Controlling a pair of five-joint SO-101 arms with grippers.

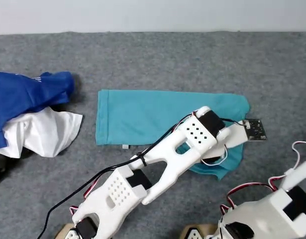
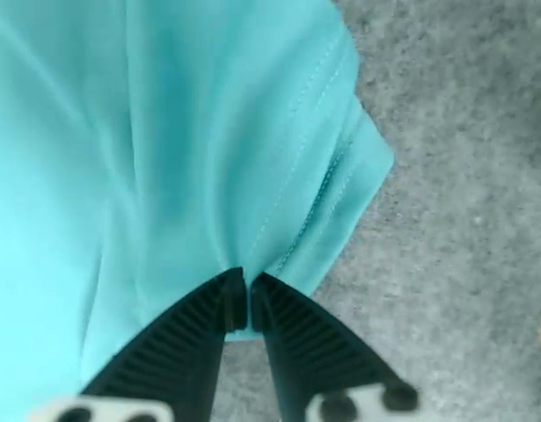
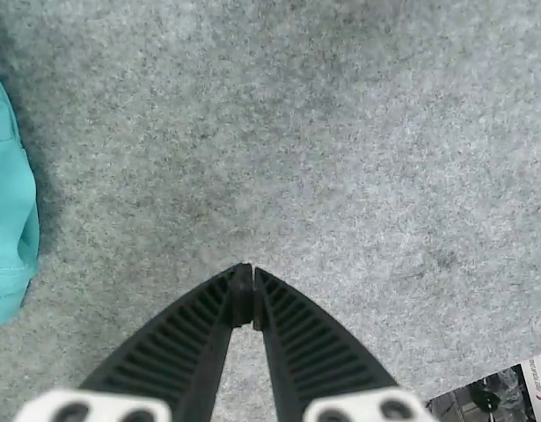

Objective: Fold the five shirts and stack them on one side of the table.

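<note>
**Left gripper pinches the edge of the teal shirt**

From where I stand, the teal shirt [image 1: 143,117] lies spread out across the middle of the grey table [image 1: 192,59]. Most of it is flat, a long rectangle running side to side. Its near corner on the robot's right is bunched and folded over on itself. The left arm [image 1: 162,159] stretches diagonally from the near edge of the table and ends over that bunched corner.

Seen from the left wrist, the left gripper [image 2: 241,299] is clamped tight on the hem of the teal shirt. Its black ribbed fingers [image 2: 186,338] meet at the tips, with a bit of cloth caught between them. Creases in the cloth run away from the pinch, and a stitched seam sits just beside it.

The right arm [image 1: 272,209] sits at the near right corner of the table, well apart from the shirt. The right gripper [image 3: 245,294] is closed with nothing in it, its tips pressed together over bare grey table. From the right wrist, a rounded fold of the teal shirt shows off to one side, apart from the fingers.

Far over on the robot's left lies a crumpled blue shirt [image 1: 23,92]. A white shirt [image 1: 43,132] sits right against it, partly tucked under it. Both are unfolded and apart from the teal one.
</note>
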